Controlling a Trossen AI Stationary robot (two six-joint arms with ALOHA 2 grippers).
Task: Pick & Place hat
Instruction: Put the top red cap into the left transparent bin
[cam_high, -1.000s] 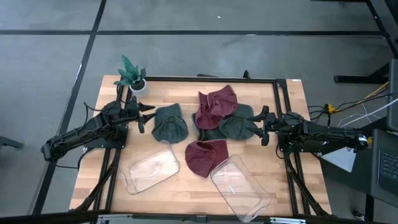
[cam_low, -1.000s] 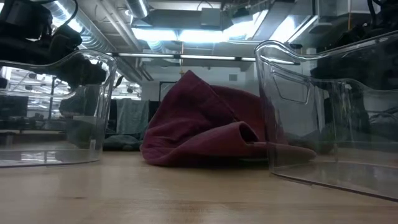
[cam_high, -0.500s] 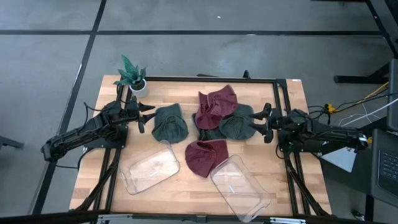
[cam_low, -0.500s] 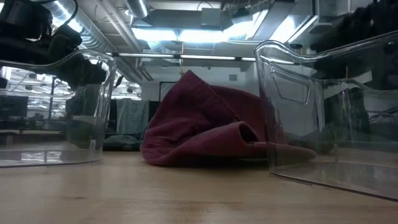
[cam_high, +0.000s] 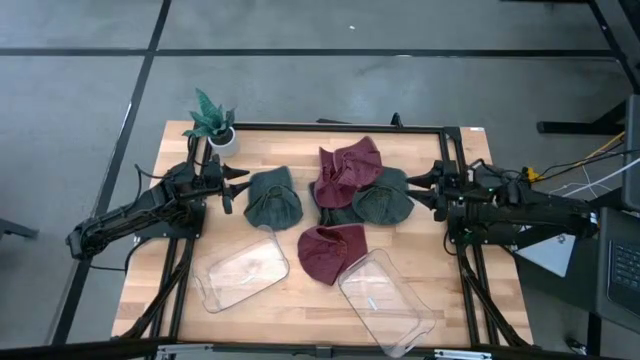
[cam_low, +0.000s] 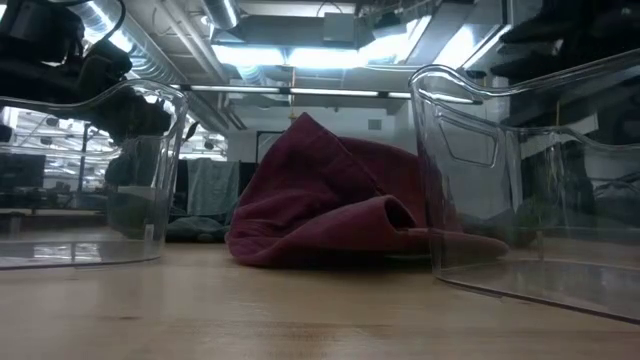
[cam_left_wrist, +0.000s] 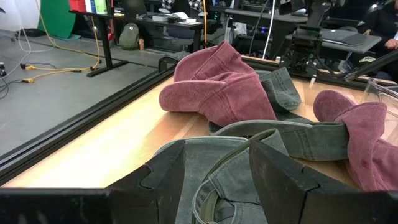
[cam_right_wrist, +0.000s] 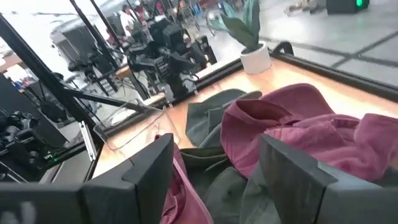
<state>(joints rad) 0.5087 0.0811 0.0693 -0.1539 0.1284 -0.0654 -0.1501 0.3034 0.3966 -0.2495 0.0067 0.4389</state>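
From the low view we see only the maroon hat at the middle, its right part overlapped by the right clear bin, whose far side runs off the picture's edge; the left clear bin is cut off likewise; the green hats behind are reduced to dim shapes through the plastic. In the high view we cannot make out how far the dark green hat under the upper maroon hat extends. In the left wrist view the left claw has its base cut off at the picture's edge; the hat before it is partly hidden by the fingers.
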